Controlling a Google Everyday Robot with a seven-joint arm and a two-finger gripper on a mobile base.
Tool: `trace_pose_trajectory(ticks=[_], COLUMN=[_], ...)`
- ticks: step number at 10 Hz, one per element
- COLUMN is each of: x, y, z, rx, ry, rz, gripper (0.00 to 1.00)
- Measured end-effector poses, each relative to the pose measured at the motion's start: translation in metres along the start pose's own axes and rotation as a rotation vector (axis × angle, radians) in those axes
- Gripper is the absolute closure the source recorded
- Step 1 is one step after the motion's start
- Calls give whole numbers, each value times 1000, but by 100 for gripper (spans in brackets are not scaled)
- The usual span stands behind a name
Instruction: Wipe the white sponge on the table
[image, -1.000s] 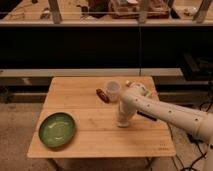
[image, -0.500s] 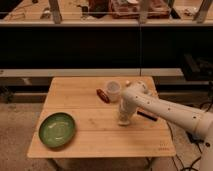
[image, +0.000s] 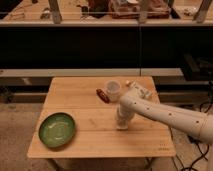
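Note:
The light wooden table fills the middle of the camera view. My white arm reaches in from the right and bends down over the table's centre. The gripper points straight down onto the tabletop, right of the middle. A small pale patch at its tip could be the white sponge pressed on the wood, but it blends with the gripper and I cannot tell it apart.
A green bowl sits at the front left. A white cup stands at the back centre with a dark brown block just left of it. A small dark mark lies near the front right corner. Dark shelving runs behind.
The gripper has shifted slightly toward the table's front edge while staying down on the wood. The bowl, cup and brown block have not moved.

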Motion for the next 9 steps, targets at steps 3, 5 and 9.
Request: trace_pose_trajectory(ticks=[3, 5, 9], x=[-30, -30, -32], y=[3, 3, 3], z=[3, 3, 3], rx=[-14, -16, -17], ry=[2, 0, -3], rz=[-2, -2, -6], gripper=[86, 86, 86])
